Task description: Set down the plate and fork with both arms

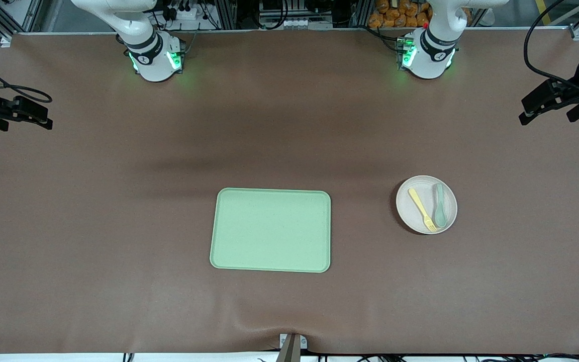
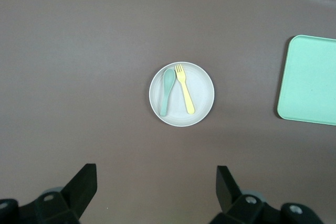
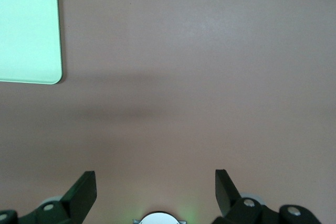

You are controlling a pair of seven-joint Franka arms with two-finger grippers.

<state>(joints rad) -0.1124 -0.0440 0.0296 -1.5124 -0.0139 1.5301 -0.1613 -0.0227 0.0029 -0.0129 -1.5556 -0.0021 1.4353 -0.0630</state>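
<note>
Cutlery rests on the small round beige plate [image 1: 426, 204]; we judge the light, slippery yellow plastic fork [image 1: 422, 209] best pinched mid-handle, the stiff plate by its rim, toward the left arm's end from the rectangular light-green tray [image 1: 271, 230]. Left gripper [image 2: 155, 187] and right gripper [image 3: 155, 187] hang spread and empty.

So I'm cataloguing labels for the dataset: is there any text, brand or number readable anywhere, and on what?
None can be read.
The plate, fork, spoon and tray bear no print.
Small dark marks on the arm bases are too small to read.

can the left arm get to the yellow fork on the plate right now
Probably yes. The left gripper hangs open above the table, and the fork lies exposed on the plate, though the spoon lies close beside it.
</note>
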